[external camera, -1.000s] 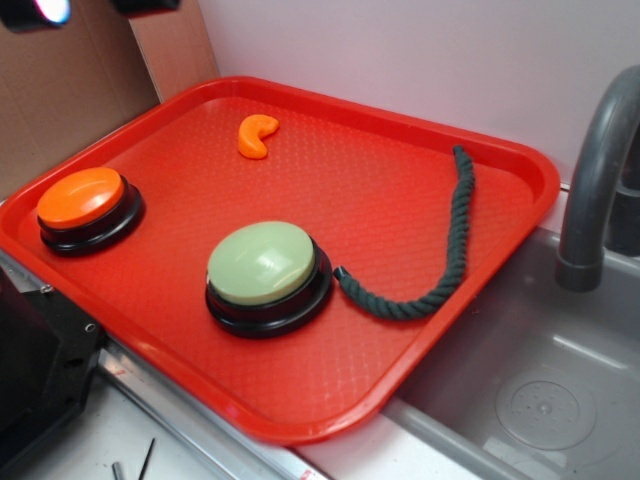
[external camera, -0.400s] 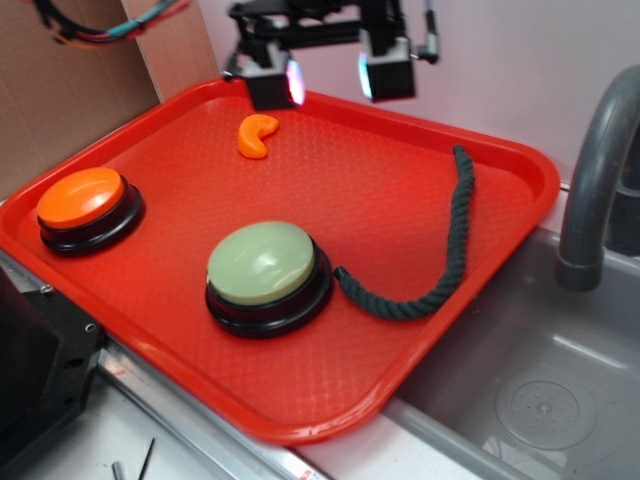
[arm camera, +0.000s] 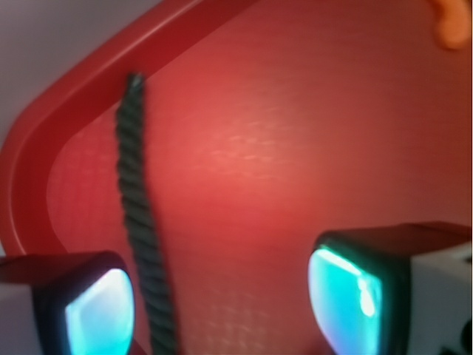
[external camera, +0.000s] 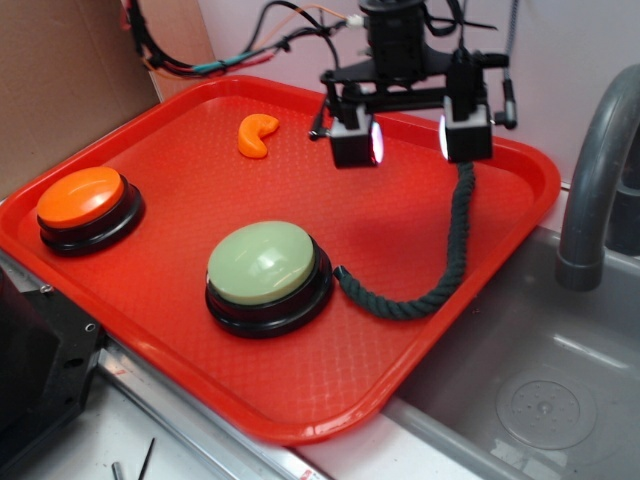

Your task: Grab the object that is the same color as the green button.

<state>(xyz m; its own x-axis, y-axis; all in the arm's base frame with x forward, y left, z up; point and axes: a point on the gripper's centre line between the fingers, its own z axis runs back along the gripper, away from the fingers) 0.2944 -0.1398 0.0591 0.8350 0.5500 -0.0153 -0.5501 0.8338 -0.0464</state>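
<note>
A red plastic tray [external camera: 300,400] with a textured floor is seen on a counter, beside a grey sink [external camera: 540,400] with a curved grey faucet [external camera: 595,180] at the right. On the tray, a large pale-green domed button [external camera: 262,262] on a black round base is placed toward the front. A smaller orange-domed button [external camera: 82,198] is set near the tray's left edge, well apart from the green one. A small orange curved piece [external camera: 256,134] is found near the tray's far side.

A dark green twisted rope [external camera: 455,250] is laid along the right part of the tray. It runs from near the far right rim toward the front, then bends left, and its near end lies just beside the green button's base.

The gripper [external camera: 410,140] is held above the far right part of the tray, with its jaws spread wide and nothing between them. Its two fingers [external camera: 354,140] are black with glowing bluish pads. In the wrist view, the rope [arm camera: 140,222] is seen passing just inside one finger, with its far end close to the tray's rim [arm camera: 44,148]; the picture is blurred. Whether the finger touches the rope cannot be told.
</note>
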